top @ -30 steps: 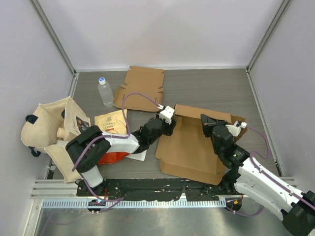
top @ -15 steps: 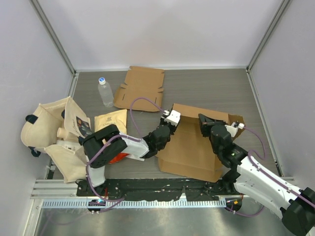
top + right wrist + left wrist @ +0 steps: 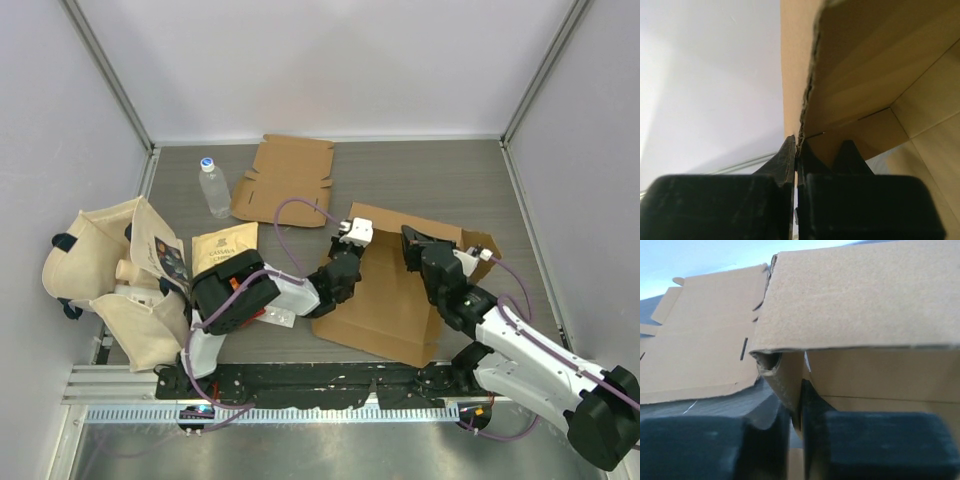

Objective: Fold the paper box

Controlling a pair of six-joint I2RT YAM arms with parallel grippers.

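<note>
Paper box (image 3: pixel 395 295) sat on the surface (image 3: pixel 420 180) right of center, between the two arms, with its big panel tilted up off the surface. Left gripper (image 3: pixel 796 412) was slightly open around a thin flap at the box's left corner, and right gripper (image 3: pixel 796 155) was clamped narrow on the box's upper right edge. A second flat cardboard sheet (image 3: pixel 288 180) lay behind it. The water bottle (image 3: pixel 213 186), brown pouch (image 3: pixel 225 248) and tote bag (image 3: pixel 100 265) were off to the left.
</note>
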